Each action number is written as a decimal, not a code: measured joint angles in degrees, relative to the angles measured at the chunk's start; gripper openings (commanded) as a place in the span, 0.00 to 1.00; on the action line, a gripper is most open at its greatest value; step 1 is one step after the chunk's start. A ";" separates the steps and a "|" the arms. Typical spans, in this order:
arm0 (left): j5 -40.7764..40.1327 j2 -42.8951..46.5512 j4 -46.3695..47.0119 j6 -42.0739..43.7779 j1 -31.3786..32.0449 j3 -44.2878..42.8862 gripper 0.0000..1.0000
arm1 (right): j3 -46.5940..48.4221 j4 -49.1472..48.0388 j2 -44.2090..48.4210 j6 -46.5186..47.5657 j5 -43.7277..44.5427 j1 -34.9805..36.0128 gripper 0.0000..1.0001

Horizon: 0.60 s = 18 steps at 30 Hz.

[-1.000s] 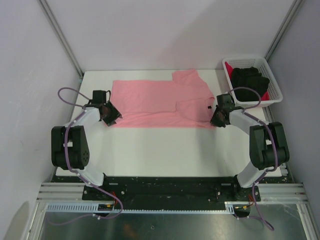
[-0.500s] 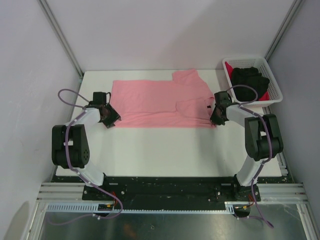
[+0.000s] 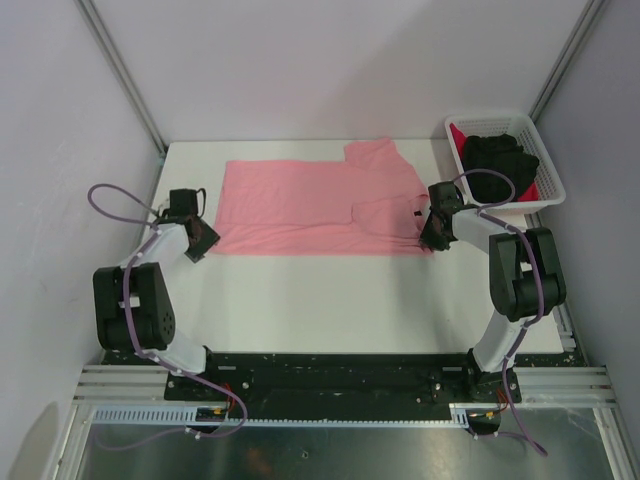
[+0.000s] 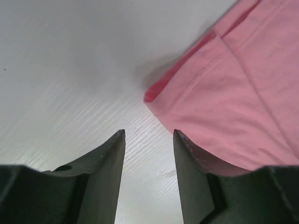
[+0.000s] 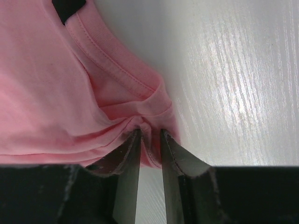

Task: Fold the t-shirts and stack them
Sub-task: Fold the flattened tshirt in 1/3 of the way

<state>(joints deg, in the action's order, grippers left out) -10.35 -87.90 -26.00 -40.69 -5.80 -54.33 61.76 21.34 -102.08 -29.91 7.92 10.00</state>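
Note:
The salmon-pink t-shirt (image 3: 315,205) lies partly folded across the back of the white table, its dark neck label (image 5: 67,8) near the right end. My right gripper (image 3: 432,240) is slightly open at the shirt's near right corner, with cloth bunched between the fingers (image 5: 149,133). My left gripper (image 3: 203,243) is open and empty, just left of the shirt's near left corner (image 4: 156,93), not touching it. The black t-shirt (image 3: 497,158) lies on the bright red one (image 3: 457,135) in the basket.
The white lattice basket (image 3: 548,170) stands at the back right corner of the table (image 3: 320,300). Grey walls and metal posts close in the back and sides. The arm bases sit at the table's near edge.
My left gripper has drawn back left, off the shirt's near left corner. My right gripper has shifted slightly toward the back and stays on the right corner.

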 measured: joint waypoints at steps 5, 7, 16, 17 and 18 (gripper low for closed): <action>-1.01 -2.10 -0.04 -0.02 -0.61 -0.09 0.50 | 0.00 0.00 0.00 0.04 -0.04 -0.02 0.29; -1.14 -3.63 -0.04 0.00 -0.96 -0.31 0.50 | 0.00 0.00 0.00 0.07 -0.07 -0.02 0.29; -1.03 -8.79 -0.15 0.07 -1.84 -2.12 0.48 | 0.00 1.16 0.31 0.24 -0.07 -0.09 0.30; -1.01 -8.76 -0.11 0.07 -1.84 -2.16 0.48 | 0.00 1.36 0.37 0.28 -0.07 -0.09 0.30; -0.98 -8.76 -0.13 0.04 -1.84 -2.16 0.48 | 0.00 1.55 0.42 0.37 -0.07 -0.11 0.30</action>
<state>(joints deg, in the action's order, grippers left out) -11.33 -96.66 -26.13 -40.64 -7.64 -56.49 61.76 22.90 -101.67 -29.54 7.86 9.89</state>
